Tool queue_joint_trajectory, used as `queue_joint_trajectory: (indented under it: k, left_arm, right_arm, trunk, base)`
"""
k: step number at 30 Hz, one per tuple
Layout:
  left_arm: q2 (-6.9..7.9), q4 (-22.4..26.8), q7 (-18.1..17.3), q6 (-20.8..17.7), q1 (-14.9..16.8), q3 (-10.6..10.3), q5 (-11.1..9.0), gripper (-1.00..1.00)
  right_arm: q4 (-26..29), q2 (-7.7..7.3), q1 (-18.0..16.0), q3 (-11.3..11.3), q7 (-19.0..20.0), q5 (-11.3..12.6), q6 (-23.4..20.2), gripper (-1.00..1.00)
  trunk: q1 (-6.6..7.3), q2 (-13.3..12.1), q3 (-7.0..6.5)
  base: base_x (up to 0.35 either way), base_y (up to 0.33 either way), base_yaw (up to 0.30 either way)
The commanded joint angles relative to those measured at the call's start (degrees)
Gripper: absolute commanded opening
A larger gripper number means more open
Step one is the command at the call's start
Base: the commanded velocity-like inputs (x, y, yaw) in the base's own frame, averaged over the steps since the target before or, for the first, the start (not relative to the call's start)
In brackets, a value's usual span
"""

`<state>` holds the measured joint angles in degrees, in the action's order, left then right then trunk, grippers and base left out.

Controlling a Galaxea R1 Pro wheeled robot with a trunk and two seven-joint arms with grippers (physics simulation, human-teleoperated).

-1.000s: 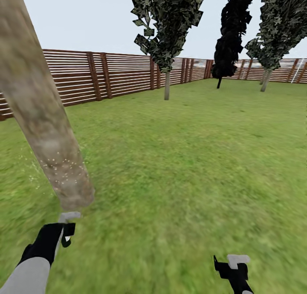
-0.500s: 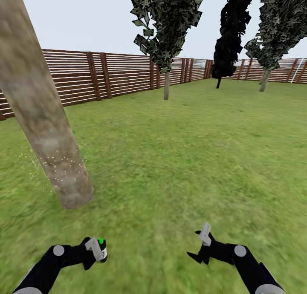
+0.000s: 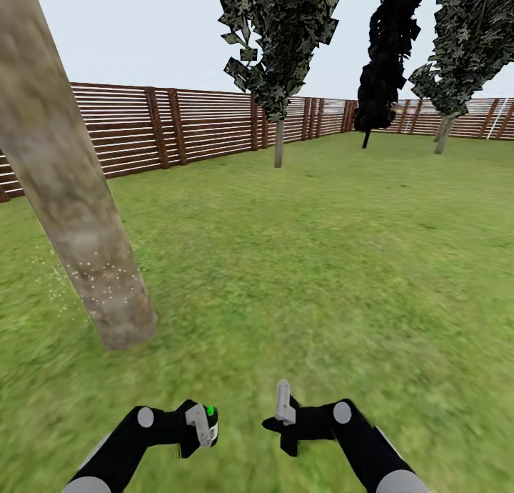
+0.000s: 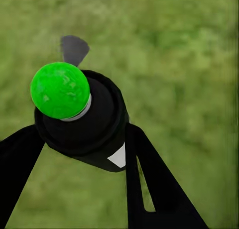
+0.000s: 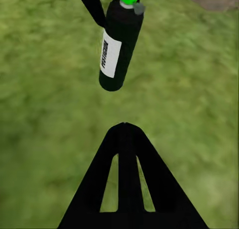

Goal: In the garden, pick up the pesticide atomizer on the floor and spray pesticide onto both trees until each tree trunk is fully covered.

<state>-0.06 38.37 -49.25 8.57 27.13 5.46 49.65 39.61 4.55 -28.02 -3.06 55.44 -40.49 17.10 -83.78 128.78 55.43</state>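
In the head view, the left pincer sits at the lower left of centre, closed around the pesticide atomizer, a dark bottle with a bright green tip. The right pincer is just to the right of it at the bottom centre, near the bottle but apart from it; its fingers look drawn together with nothing between them. Both hang over the floor, blurry green grass.

The left wrist view looks down on the pesticide atomizer from its green top, with black fingers on both sides of its dark body. In the right wrist view the pesticide atomizer stands at the upper centre, its white label facing the camera, held well clear of the grass.

At the left of the head view a tree trunk leans across the frame, mottled grey-brown, flaring at its base. Pesticide shows as fine white specks on its lower part and on the grass just left of it. A second tree stands further back at the upper centre, before the brown slatted fence.
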Motion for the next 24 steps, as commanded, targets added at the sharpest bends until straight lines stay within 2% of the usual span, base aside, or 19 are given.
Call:
queue_joint_trajectory:
  k: [1,7,12,16,21,24]
  left_arm:
    - [-0.36,0.0,-0.2,0.6,0.0,0.3,0.6,-1.00]
    - [-1.73,-2.3,-0.4,1.3,-0.1,0.2,0.6,-1.00]
    - [-1.93,-4.7,-0.6,1.6,-0.1,0.2,0.6,-1.00]
    - [-3.45,-5.8,-0.7,1.7,-0.1,0.2,0.2,-1.00]
    - [-3.80,-6.4,-1.4,1.8,-0.1,0.2,0.0,-1.00]
    - [-4.00,-6.4,-4.1,1.8,-0.1,0.2,-2.1,-1.00]
  right_arm:
    - [0.2,0.52,0.0,0.0,0.2,-0.5,0.3,-1.00]
    - [1.1,1.36,0.0,0.0,0.3,-0.5,0.3,-1.00]
    - [1.2,1.40,0.0,0.0,0.2,-0.5,0.3,-1.00]
    - [1.2,1.27,0.0,0.1,0.1,-0.7,0.3,-1.00]
    - [1.1,0.98,0.0,0.2,0.1,-0.8,0.3,-1.00]
    - [1.1,0.86,0.0,0.2,0.0,-0.8,0.3,-1.00]
  trunk:
    - [0.01,0.0,0.05]
    - [0.01,0.0,0.05]
    - [0.01,0.0,0.05]
    - [0.01,0.0,0.05]
    - [0.01,0.0,0.05]
    - [0.01,0.0,0.05]
  base:
    - [0.000,0.000,0.000]
    - [0.000,0.000,0.000]
    - [0.000,0.000,0.000]
    - [0.000,0.000,0.000]
    - [0.000,0.000,0.000]
    - [0.000,0.000,0.000]
